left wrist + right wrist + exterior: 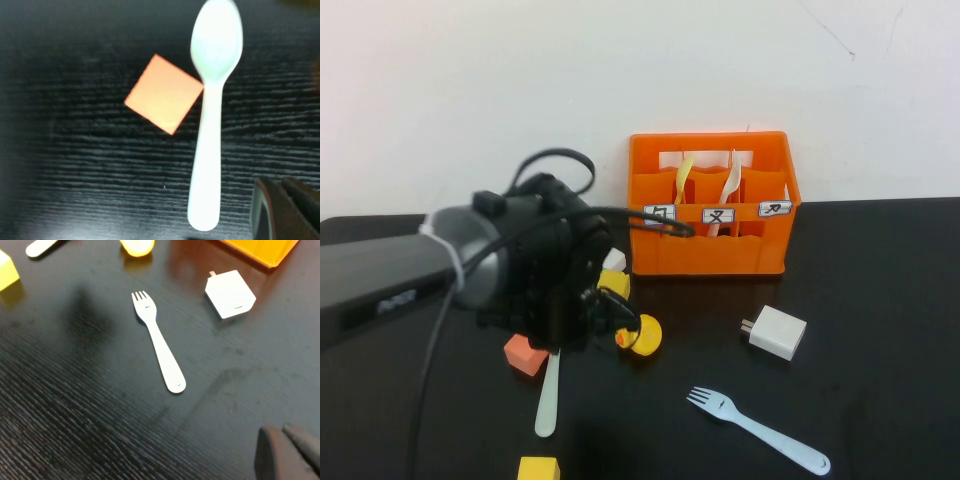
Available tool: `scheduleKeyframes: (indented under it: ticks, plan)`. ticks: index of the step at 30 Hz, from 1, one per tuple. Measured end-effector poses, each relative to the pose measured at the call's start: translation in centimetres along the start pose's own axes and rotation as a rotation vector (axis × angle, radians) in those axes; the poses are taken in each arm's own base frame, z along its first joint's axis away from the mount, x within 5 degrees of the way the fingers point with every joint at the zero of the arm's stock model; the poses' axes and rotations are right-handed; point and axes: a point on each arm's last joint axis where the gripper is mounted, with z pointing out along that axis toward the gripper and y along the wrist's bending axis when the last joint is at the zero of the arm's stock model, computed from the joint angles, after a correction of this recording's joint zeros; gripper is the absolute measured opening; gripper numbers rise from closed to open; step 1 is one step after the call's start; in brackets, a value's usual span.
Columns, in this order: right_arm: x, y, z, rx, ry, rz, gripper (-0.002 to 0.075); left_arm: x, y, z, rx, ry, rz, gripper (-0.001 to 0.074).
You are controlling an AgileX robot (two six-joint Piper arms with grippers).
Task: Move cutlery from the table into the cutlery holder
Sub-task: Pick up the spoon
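The scene is showing the approach to the first pick-up; neither piece of cutlery is yet in a grasp.

Nearest, on the right half of the black table (880,300), the light blue fork (757,429) is lying flat, tines pointing far-left, handle running toward the near-right edge. The right gripper (287,452) is not appearing in the high view; its wrist camera is looking down on the fork from well apart, and its fingers are closed.

Near-left of centre, the mint-green spoon (549,396) is lying flat, its handle end nearest and its bowl hidden under the arm. The left gripper (595,310) is hovering directly over the spoon's far end, holding nothing; its fingers are closed. An orange block (525,355) is sitting just beside the spoon's neck on the left, apparently touching it.

Farther back, the orange cutlery holder (710,250) is standing against the wall, two pale utensils already upright inside.

The next move is calling for a descent onto the spoon's handle, clear of the block.
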Motion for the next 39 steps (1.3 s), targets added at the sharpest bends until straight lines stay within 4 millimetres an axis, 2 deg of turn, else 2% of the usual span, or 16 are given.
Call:
scheduleKeyframes:
  ticks: [10,14,19,22,25,31,39]
  plan:
    - [0.0,0.0,0.0,-0.001,0.001,0.0,-0.0002,0.8,-0.7,4.8,-0.084,0.07,-0.06,-0.0001]
    - [0.0,0.0,0.0,-0.001,0.001,0.0,-0.0002,0.7,-0.3,5.5,-0.1,0.081,-0.08,-0.0001]
    - [0.0,0.0,0.0,-0.001,0.001,0.0,-0.0002,-0.1,1.3,6.1,-0.092,0.11,-0.156,0.0006]
    - [0.0,0.0,0.0,-0.001,0.001,0.0,-0.0002,-0.6,2.2,6.4,-0.047,0.145,-0.209,0.0052]
    - [0.0,0.0,0.0,-0.001,0.001,0.0,-0.0002,-0.9,2.5,6.7,0.009,0.174,-0.232,0.0136]
    - [0.0,0.0,0.0,-0.001,0.001,0.0,-0.0002,-1.1,2.2,6.7,0.071,0.164,-0.221,0.0298]
    - [0.0,0.0,0.0,-0.001,0.001,0.0,-0.0002,-1.7,2.2,6.8,0.08,0.096,-0.182,0.0327]
